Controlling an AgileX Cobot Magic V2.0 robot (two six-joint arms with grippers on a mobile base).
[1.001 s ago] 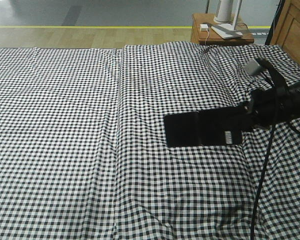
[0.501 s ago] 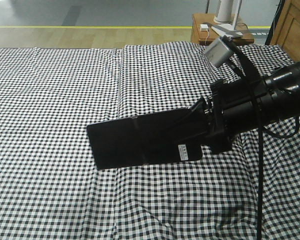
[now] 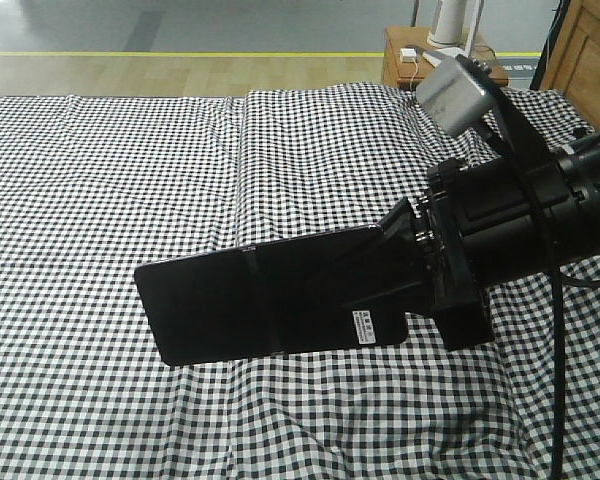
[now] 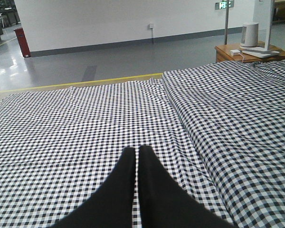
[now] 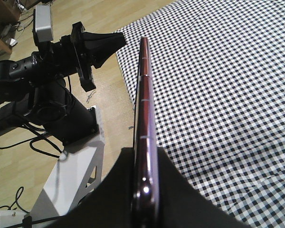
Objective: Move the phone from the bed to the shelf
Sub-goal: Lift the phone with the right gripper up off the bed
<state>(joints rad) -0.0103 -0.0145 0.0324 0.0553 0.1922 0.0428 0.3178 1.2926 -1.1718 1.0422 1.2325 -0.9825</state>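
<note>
Black phone (image 3: 245, 305), pinched at one end by the right gripper (image 3: 385, 275), reaches farther left above the bed (image 3: 100, 170) than before, while the left gripper (image 4: 137, 164), pressed together, hovers above the bed

The right arm (image 3: 540, 215) is a thick matte-black cylinder with a blocky black wrist. A small grey camera (image 3: 458, 92), box-shaped, is mounted on top, and a thin black cable (image 3: 556, 380) trails from it. The right tool (image 3: 380, 265) has broad, flat black wedge fingers. The left tool (image 4: 136, 150) has two smooth black tapered fingers. The left arm (image 5: 19, 71) is black, with looping black wires, above a white base (image 5: 76, 175).
</note>
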